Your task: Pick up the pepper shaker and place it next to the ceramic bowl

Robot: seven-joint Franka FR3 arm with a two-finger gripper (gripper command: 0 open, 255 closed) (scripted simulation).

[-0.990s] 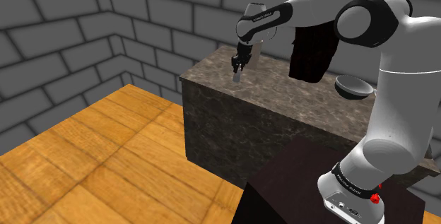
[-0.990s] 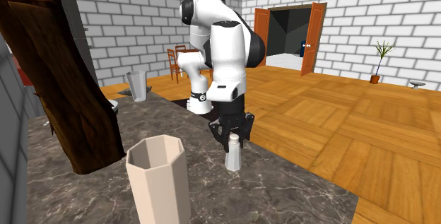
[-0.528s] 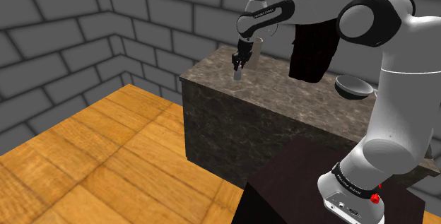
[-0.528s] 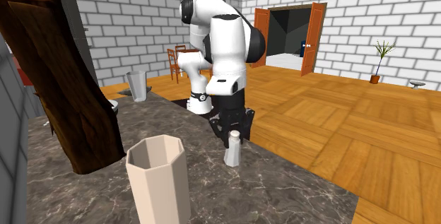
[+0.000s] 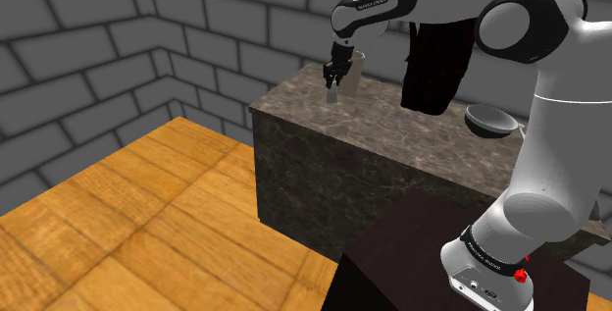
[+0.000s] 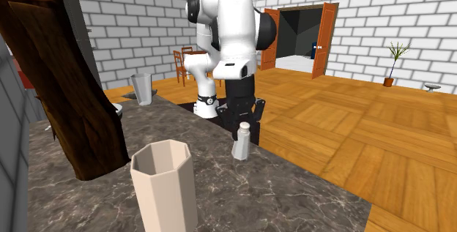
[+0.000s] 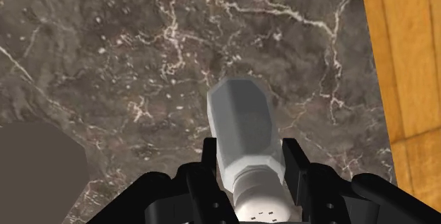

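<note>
1. Surface (image 5: 392,128): working close to its floor-side edge; if let slip here, shaker (image 6: 240,141) likely back onto stone rather than down onto the wooden floor (image 5: 118,221).
2. Slab (image 6: 66,84): tall, dark, leaning, roughly between shaker and bowl (image 5: 488,119) in the shoulder view; liable to be clipped by arm (image 5: 549,113) or shaker on a low, straight carry, so safer passed high or along the front.
3. Cup (image 6: 165,186): pale, eight-sided, near the shaker; easily toppled by a careless sideways swing.
4. Bowl: dark grey, well apart from the shaker, beyond the slab; at risk of a knock at set-down if approached too tightly, or of ending up with the shaker too far off to count as next to it.
5. End effector (image 7: 249,160): closed partway, pinching the shaker just below its cap, one finger (image 7: 205,166) on each side; touching nothing else.
6. Shaker: pale grey, near upright, apparently lifted just clear of the surface, hanging below the end effector; gripped high and narrow, so prone to tilting or sliding out under a quick move.
</note>
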